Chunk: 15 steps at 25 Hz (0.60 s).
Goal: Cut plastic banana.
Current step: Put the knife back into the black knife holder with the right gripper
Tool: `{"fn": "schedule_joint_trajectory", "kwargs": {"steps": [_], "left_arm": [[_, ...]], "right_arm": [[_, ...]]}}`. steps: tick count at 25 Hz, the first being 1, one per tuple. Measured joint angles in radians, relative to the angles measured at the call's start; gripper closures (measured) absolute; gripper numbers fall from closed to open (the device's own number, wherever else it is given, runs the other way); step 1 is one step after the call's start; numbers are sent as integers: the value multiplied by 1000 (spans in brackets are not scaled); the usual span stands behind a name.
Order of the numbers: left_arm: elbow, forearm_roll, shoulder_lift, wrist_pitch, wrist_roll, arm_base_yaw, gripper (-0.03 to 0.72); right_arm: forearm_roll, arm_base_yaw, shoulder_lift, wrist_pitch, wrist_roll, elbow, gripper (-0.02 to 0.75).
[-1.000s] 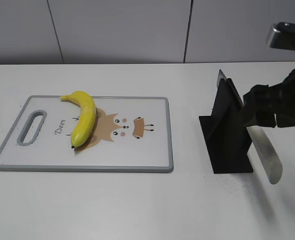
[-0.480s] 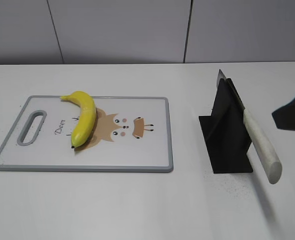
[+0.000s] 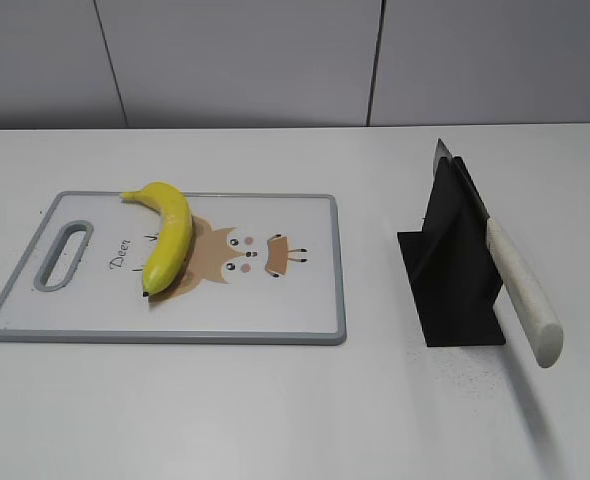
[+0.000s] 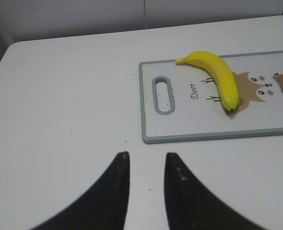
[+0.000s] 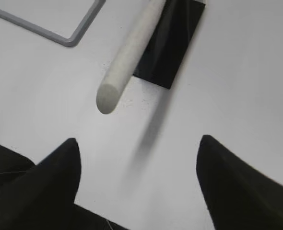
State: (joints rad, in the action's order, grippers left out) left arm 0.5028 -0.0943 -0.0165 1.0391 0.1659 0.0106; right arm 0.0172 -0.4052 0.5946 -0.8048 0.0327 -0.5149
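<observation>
Deer-print cutting board [image 3: 275,300] bearing the plastic banana [image 3: 168,232], uncut, near its handle slot. Knife [image 3: 515,285] resting in its black stand [image 3: 450,275]. Right gripper [image 5: 136,182], jaws wide and empty, has withdrawn (knife released; cutting apparently unstarted). Left gripper [image 4: 146,179] narrowly parted, empty.

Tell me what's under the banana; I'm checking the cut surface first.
The banana lies on the cutting board, partly over its printed deer picture near the word "Deer". The part of the print beneath the banana is covered, so it cannot be seen.
</observation>
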Motion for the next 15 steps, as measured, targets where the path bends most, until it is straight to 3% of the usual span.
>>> {"fn": "schedule_joint_trajectory", "kwargs": {"steps": [15], "left_arm": [[0, 0, 0, 0, 0, 0, 448]], "right_arm": [[-40, 0, -172, -92, -12, 36, 149]]}}
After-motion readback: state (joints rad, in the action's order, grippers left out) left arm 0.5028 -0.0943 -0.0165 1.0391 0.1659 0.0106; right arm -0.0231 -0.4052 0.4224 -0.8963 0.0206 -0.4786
